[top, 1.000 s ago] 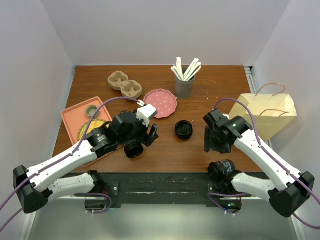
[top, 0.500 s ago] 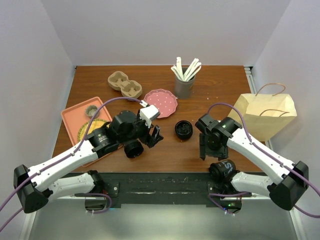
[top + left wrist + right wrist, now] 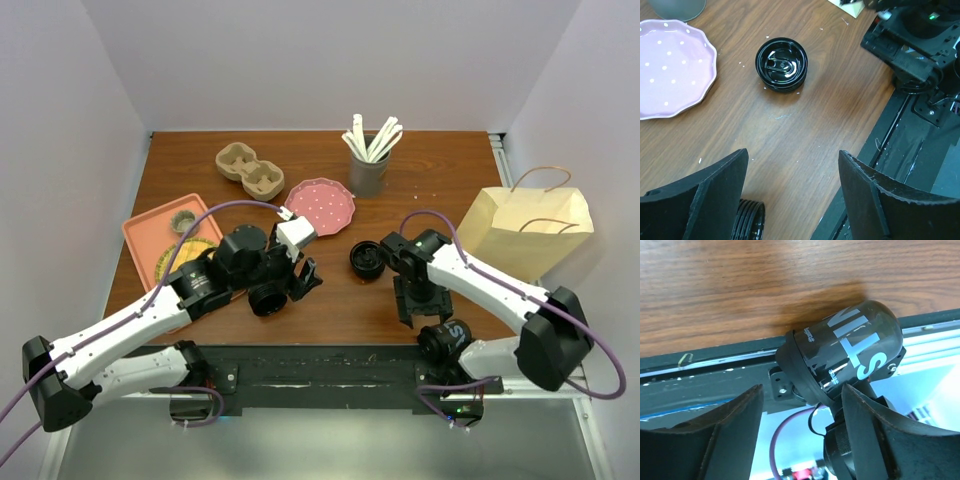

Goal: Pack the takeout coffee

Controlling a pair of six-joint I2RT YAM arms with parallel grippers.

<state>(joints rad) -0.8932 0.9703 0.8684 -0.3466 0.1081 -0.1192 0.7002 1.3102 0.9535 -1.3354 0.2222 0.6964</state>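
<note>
Left tool [image 3: 302, 280] first: fingers spread wide, nothing between them, hovering well above the wooden surface [image 3: 450, 170] just left of centre. From its own camera the left tool [image 3: 792, 152] frames bare wood. Just beside its left finger [image 3: 700, 200] sits what looks like a black ribbed cup [image 3: 747, 220]. From above, that cup [image 3: 267, 298] lies on its side near the front edge, partly under the arm.

Ahead of the left tool is the black lid [image 3: 781, 64]. It lies flat on the wood, apparently upside down, and nothing touches it. In the overhead view the lid [image 3: 367, 260] sits between the two arms, near the right arm's wrist.

Right tool [image 3: 412, 312] now: jaws apart as well, holding nothing, and pointed down at the near edge of the surface. Its camera shows the right tool [image 3: 801, 390] looking past the wood onto the black frame. The arm's own base motor [image 3: 845, 350], with its white lettering, shows between the fingers.

Further out, the pink dotted plate [image 3: 322, 206] lies just behind the left wrist. The grey holder [image 3: 368, 172] full of white sticks [image 3: 372, 138] stands beside it. The pulp cup carrier [image 3: 250, 170] rests at back left, well apart from cup and lid. The orange tray [image 3: 145, 232] lies along the left edge, partly under the arm. The paper bag [image 3: 530, 230] stands open at far right.
</note>
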